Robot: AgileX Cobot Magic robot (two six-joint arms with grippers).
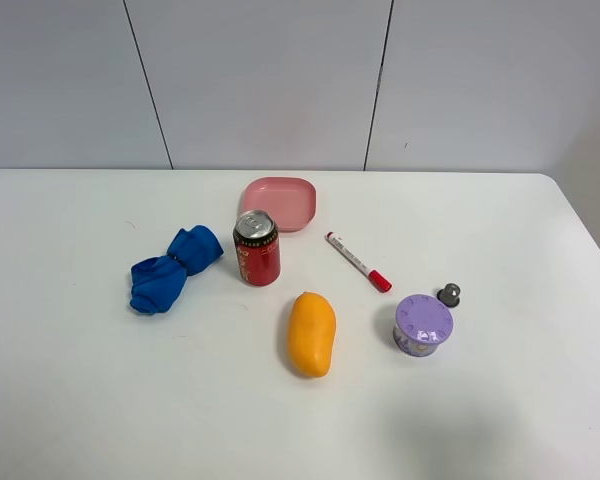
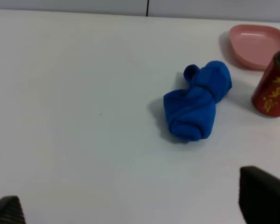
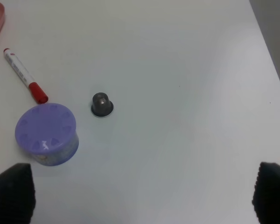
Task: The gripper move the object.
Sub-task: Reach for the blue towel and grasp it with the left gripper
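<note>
Sitting apart, crumpled blue cloth (image 1: 175,268), smooth oblong mango (image 1: 311,333), round lilac tub (image 1: 423,324)

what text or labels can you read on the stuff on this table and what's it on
Red metal drink can: yellow characters down its side, too blurred to read.
White marker pen with a red cap: faint marks on the barrel, too small to read.
Purple round lidded tub: shapes on the lid, no readable letters.
No other text shows.

Bunched blue cloth (image 1: 175,268) left of can (image 1: 256,248)
</note>
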